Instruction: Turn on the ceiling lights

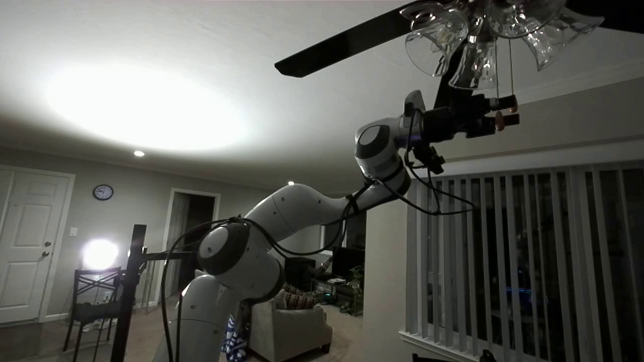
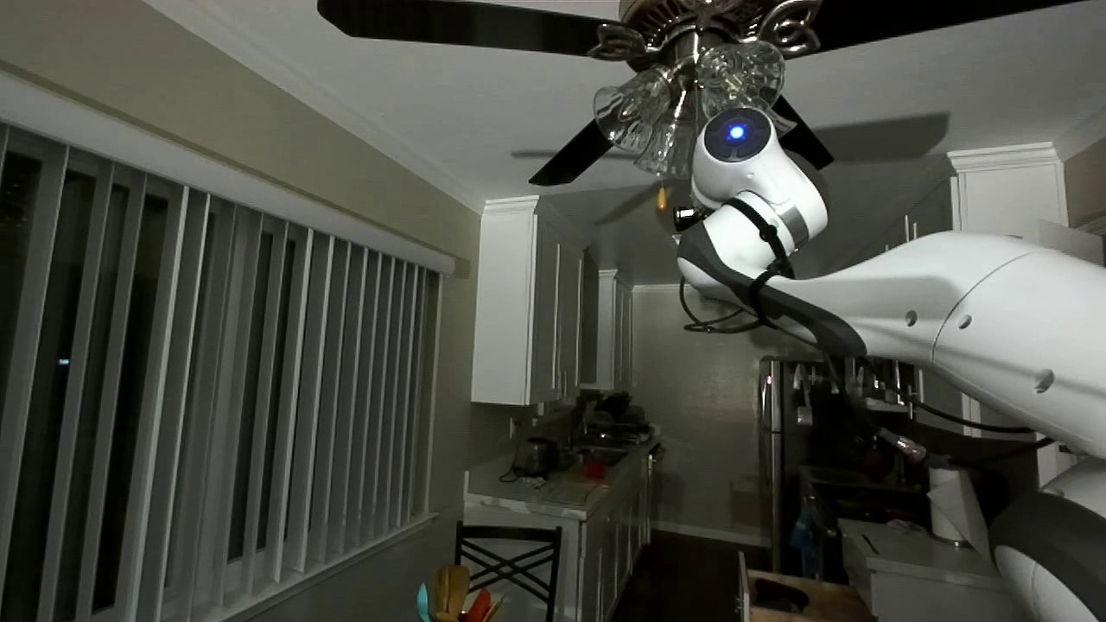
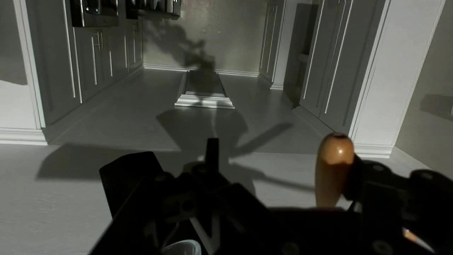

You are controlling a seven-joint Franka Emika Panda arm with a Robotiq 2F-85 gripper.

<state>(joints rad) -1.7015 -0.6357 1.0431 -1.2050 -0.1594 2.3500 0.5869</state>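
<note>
A: Lit yet?

B: Not as pictured. Unlit clear-glass lamps at right, under the ceiling fan; glow on the ceiling likely from the bright light at far left.

A: Done so far?

B: The reach, to judge by a black gripper up just below the lamps, with spread jaws near an upper wooden pull and a lower wooden pull.

A: Any pinch?

B: None to be seen. In the wrist view, one pull close beside a finger, touching or slightly apart, hard to tell.

A: Left to do?

B: By estimate, closing on the proper pull, tugging down, letting go. Unclear here: which pull for lights, which for fan.
</note>
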